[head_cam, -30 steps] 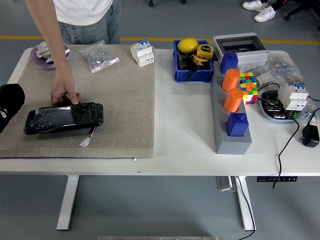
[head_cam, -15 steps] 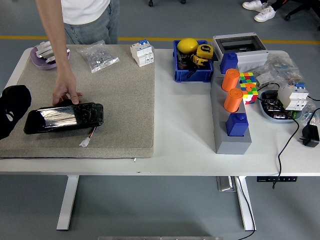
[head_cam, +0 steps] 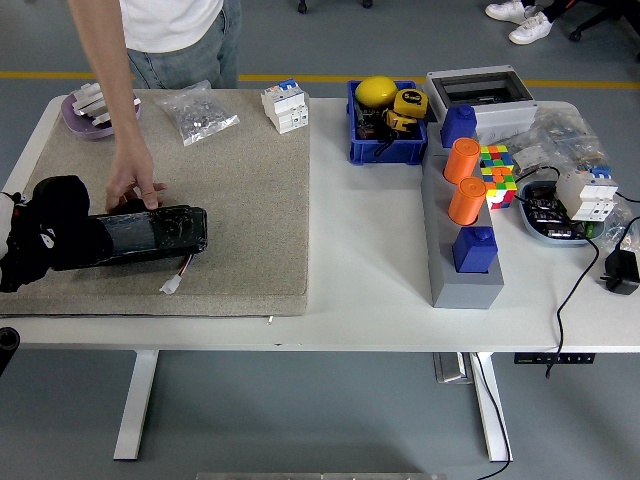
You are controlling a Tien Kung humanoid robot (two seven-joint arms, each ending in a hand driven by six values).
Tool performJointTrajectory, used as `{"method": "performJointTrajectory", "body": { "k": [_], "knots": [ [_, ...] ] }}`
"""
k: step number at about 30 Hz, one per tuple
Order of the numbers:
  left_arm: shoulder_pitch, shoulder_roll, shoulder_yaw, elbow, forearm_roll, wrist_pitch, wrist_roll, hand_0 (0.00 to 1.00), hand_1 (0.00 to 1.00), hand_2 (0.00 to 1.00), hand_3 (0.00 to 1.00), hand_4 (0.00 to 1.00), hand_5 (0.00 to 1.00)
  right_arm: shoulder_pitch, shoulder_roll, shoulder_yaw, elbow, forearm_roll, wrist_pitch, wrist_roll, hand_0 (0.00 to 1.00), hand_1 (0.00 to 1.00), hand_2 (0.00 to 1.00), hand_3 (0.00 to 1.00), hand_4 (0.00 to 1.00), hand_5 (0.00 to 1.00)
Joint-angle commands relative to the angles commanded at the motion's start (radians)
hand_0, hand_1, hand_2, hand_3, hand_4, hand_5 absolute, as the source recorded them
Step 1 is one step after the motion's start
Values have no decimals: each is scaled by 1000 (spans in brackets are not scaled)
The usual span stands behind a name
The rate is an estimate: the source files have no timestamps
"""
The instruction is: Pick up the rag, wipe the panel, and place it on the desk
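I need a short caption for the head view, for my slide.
Robot's left hand reaches over the black panel's left end while a person's hand steadies its far edge on the mat.

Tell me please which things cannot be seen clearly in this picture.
- Left hand, head view: a black mass over the left end of the black panel; hand and any rag cannot be told apart, so the grip is unclear.
- Right hand: outside the frame.
- Person: cut off by the top edge; one hand touches the panel's far edge.
- Blue bin: small contents too cluttered to name.
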Motion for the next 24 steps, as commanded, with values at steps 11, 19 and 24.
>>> {"method": "performJointTrajectory", "body": {
  "k": [11,19,24],
  "knots": [
    [-31,-19,109,-14,-39,17,-10,246,137,511,446,82,2,2,0,-5,0,0,-1,-2,791,707,714,686,998,732],
    [-56,-32,188,-59,-29,19,-1,246,138,512,448,84,2,3,-2,-7,0,0,-2,-2,791,707,714,686,998,732],
    [-69,-30,237,-66,-38,18,2,246,139,513,449,86,2,4,-4,-8,0,-1,-2,-2,790,707,714,685,998,731]
  ]
}}
